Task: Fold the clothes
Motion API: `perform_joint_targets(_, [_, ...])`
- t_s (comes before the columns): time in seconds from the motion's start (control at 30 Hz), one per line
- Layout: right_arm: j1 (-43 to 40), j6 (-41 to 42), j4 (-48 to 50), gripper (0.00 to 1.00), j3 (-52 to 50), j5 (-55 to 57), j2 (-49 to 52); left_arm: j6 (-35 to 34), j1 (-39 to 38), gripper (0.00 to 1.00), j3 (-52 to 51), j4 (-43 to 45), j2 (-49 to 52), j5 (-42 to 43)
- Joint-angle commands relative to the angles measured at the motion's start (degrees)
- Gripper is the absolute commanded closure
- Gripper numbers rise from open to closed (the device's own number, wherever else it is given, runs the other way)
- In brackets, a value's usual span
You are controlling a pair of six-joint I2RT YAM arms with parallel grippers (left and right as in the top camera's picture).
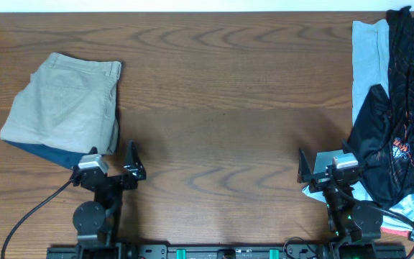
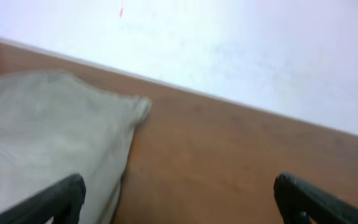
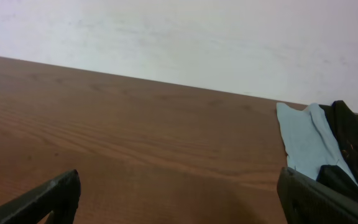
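The large khaki-beige cotton trousers (image 1: 63, 101) lie folded into a compact, roughly square packet at the far left of the brown wood-grain worktop (image 1: 221, 108), with the waistband and belt loops along the far edge. They rest on a folded navy garment (image 1: 45, 152), whose corner peeks out at the near left. This looks like a finished stack, set well apart from the unfolded pieces so the two groups do not mix.

At the far right sits the loose heap. A pale light-blue garment (image 1: 369, 57) lies flat, and a crumpled black garment with orange print (image 1: 401, 122) is draped over and beside it, reaching toward the near edge. Judging by this split, two pieces are done and two are not yet folded.

The left pincer (image 1: 113, 157) sits just beside the near right corner of the trousers, its fingers spread wide with nothing between them. The right pincer (image 1: 325, 164) is likewise spread wide and empty at the black garment's edge; whether it touches the cloth I cannot tell.

No basket, box or other container is visible, and the clothes lie directly on the worktop.
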Motion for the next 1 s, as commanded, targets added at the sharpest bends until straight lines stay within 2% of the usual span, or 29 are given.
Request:
perform_joint_targets(0.0, [0.6, -0.7, -0.2, 0.01, -0.1, -0.5, -0.2, 6.6, 0.2, 0.02, -2.5, 4.2, -0.5, -0.3])
perform_joint_targets(0.1, [0.6, -0.7, -0.2, 0.01, -0.1, -0.4, -0.2, 9.4, 0.2, 0.02, -2.5, 3.4, -0.5, -0.3])
perform_joint_targets(0.2, [0.6, -0.7, -0.2, 0.01, -0.1, -0.5, -0.2, 9.7, 0.2, 0.02, -2.5, -3.6, -0.5, -0.3])
perform_joint_targets(0.97, [0.6, -0.7, -0.2, 0.01, -0.1, -0.5, -0.2, 9.7, 0.1, 0.02, -2.4, -3.7, -0.4, -0.3])
